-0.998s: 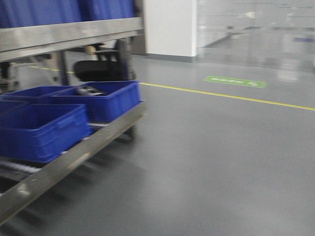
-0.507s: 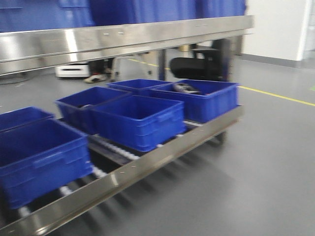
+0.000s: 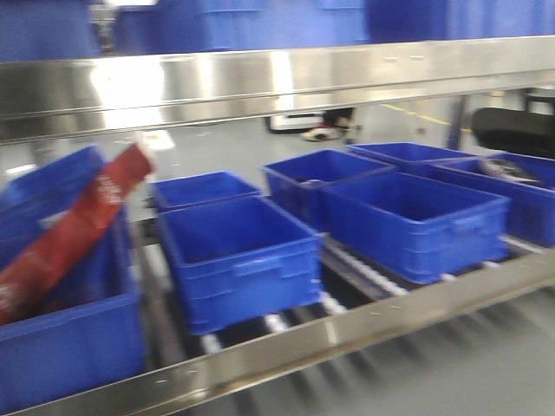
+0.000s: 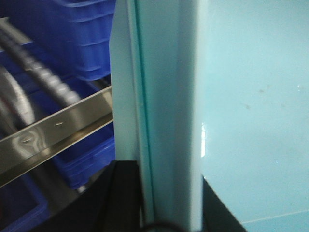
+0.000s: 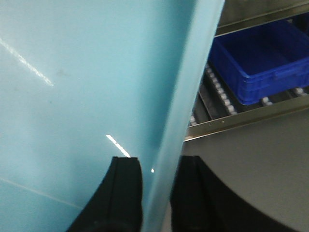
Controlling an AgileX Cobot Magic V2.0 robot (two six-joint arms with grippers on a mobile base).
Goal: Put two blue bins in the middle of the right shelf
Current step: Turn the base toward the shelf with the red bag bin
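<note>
A pale turquoise blue bin (image 4: 241, 96) fills the left wrist view. My left gripper (image 4: 166, 195) is shut on its side wall, one black finger (image 4: 126, 193) outside and one inside. In the right wrist view the same pale bin wall (image 5: 87, 87) runs up the frame, and my right gripper (image 5: 157, 193) is shut on its rim (image 5: 188, 96), a finger on each side. Whether a second bin is nested in it I cannot tell. The right shelf (image 3: 277, 82), a stainless steel rack, stands straight ahead in the front view. Neither gripper nor bin shows there.
Several dark blue ribbed crates (image 3: 238, 256) sit on the roller tracks of the rack's lower tier behind its front rail (image 3: 347, 334). A red packet (image 3: 78, 230) leans out of the leftmost crate. More dark blue crates (image 3: 251, 22) stand on the tier above. Grey floor (image 5: 251, 164) lies below the rack.
The front view has swung left along the rack: most of the open floor and yellow line are gone, the crates have slid right, and the crate with the red packet has come into view.
</note>
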